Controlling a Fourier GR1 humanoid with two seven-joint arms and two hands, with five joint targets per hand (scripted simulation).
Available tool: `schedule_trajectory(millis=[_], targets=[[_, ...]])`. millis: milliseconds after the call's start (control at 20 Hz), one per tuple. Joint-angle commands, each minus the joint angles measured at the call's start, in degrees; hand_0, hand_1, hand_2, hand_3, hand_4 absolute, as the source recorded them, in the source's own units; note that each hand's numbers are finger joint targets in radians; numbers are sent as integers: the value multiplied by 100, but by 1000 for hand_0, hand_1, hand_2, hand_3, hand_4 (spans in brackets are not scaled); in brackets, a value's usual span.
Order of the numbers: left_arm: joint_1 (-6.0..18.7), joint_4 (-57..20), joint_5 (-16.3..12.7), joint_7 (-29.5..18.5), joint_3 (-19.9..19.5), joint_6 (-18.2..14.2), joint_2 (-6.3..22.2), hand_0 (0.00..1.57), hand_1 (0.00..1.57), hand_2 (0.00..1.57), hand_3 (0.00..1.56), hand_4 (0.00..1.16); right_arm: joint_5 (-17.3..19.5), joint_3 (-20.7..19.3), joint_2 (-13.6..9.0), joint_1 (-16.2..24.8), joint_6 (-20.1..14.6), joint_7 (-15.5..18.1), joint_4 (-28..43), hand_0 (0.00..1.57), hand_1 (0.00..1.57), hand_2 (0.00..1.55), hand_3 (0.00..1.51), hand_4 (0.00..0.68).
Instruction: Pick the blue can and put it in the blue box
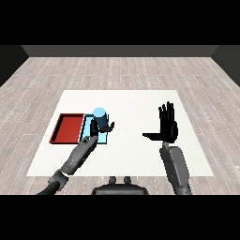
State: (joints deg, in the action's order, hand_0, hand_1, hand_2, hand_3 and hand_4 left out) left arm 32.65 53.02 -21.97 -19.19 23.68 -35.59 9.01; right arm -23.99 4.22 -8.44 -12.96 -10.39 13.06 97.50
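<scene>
Nearest the camera, two grey forearms come in from the lower corners and reach over the white table. On the right, the forearm rises almost straight up from the bottom edge, and the right hand stands upright above the bare table with its fingers straight and close together and its thumb stuck out sideways toward the middle; it holds nothing and touches nothing. On the left, the forearm slants up and inward, and the left hand is still open at the lower part of the blue can, dark fingers stretched out past it. That can stands upright with its pale round top showing above the hand, and it sits over the far end of the light blue tray; whether its base rests on the tray floor or hangs just above it cannot be told. Just beside the blue tray, on its outer side, lies the red tray, the two touching along their long edges.
</scene>
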Motion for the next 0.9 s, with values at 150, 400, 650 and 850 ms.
schedule_trajectory(millis=[150,400,650,850], targets=[[990,-1253,54,585,-756,343,404,1571,1571,1571,1488,1115,-55,-394,-106,-51,80,-2,-292,0,0,0,0,0],[1281,-2878,215,389,-916,742,518,1571,1571,1571,1490,1104,-129,-608,-133,-95,214,188,-651,0,0,0,0,0],[1694,-3917,426,1073,-879,451,264,1571,1571,1543,1411,998,-250,-722,-131,-175,224,60,-746,0,0,0,0,0],[1638,-4676,601,1067,-829,189,33,1510,1510,1396,1182,900,-180,-776,-161,-291,340,251,-1159,0,0,0,0,0]])
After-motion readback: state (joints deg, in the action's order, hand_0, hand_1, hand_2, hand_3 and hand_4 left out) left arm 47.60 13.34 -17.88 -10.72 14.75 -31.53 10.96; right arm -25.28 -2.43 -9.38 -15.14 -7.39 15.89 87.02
